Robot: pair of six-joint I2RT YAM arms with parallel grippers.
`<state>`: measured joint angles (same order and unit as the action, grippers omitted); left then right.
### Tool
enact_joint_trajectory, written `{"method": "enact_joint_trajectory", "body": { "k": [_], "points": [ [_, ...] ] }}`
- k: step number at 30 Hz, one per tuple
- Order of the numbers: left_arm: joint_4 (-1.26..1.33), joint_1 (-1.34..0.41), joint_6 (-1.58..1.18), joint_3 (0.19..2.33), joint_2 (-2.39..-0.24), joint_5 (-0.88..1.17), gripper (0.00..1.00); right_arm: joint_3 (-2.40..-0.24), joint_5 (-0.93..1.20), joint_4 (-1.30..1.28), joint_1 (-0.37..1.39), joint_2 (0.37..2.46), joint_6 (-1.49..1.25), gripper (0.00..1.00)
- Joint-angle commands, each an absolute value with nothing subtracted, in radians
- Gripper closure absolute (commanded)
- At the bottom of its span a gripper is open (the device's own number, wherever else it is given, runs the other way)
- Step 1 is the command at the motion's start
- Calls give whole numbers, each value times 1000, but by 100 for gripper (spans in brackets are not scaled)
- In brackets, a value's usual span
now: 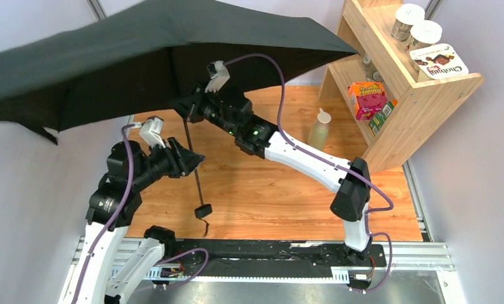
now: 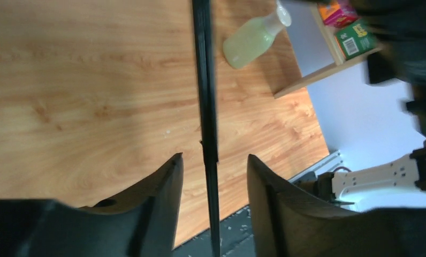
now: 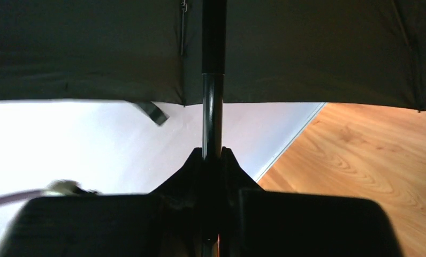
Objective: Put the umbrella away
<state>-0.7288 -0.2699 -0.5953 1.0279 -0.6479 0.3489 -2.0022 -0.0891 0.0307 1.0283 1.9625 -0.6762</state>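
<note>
I see a wood-grain table (image 1: 281, 190) with a black strip and a metal rail along its near edge, where both arm bases are bolted. A bottle (image 1: 318, 130) of pale yellow-green liquid stands on the table near the far right, just beside a wooden shelf unit (image 1: 398, 120). Shelf top carries two white-lidded jars (image 1: 416, 25) and a white packet (image 1: 441, 62). Lower shelf holds an orange-pink box (image 1: 367, 98) with a green box (image 1: 381, 118) next to it.
</note>
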Motion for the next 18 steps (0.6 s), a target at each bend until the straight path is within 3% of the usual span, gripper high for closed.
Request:
{"method": "enact_joint_trajectory", "body": {
  "k": [1,2,4,10,13,18],
  "points": [
    [-597,-265,-615,1082,-598,441,34,-1821,199,427,954,1846,-840,100],
    [-588,-265,-636,1077,-589,468,29,-1781,213,496,948,1824,-874,100],
    [-523,-267,-666,1059,-572,518,29,-1673,235,669,925,1778,-958,100],
    [-390,-267,-744,1011,-607,647,37,-1528,308,912,861,1732,-1207,100],
    [-306,-267,-797,977,-627,692,31,-1497,310,939,853,1706,-1233,100],
    [-268,-265,-825,959,-643,710,30,-1480,316,945,850,1674,-1239,100]
  ]
}}
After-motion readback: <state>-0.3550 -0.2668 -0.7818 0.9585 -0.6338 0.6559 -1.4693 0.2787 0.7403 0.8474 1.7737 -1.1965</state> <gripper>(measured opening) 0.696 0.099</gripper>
